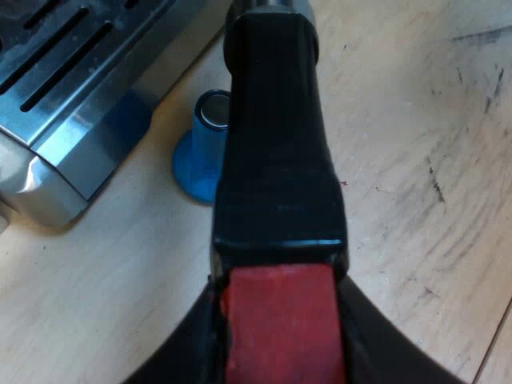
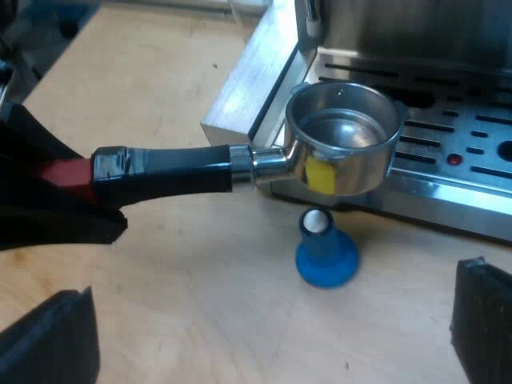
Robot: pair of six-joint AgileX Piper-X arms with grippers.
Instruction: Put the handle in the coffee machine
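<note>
1. Left wrist view: the left end effector [image 1: 278, 308] is clamped on the red end [image 1: 280, 348] of the holder [image 1: 272, 96], whose dark handle [image 1: 276, 200] runs away over the wooden counter [image 1: 416, 160].
2. Just beside the handle, a blue tamper [image 1: 200, 156] stands upright on the counter, near a corner of the coffee machine [image 1: 80, 88].
3. Right wrist view: the right end effector [image 2: 264, 332] has its fingers spread wide over the counter, with nothing between them.
4. Farther out, the holder is carried level in the air, held by the left end effector. Its empty metal basket [image 2: 344, 140] is at the front edge of the machine's drip tray [image 2: 456, 160], near the tamper.
</note>
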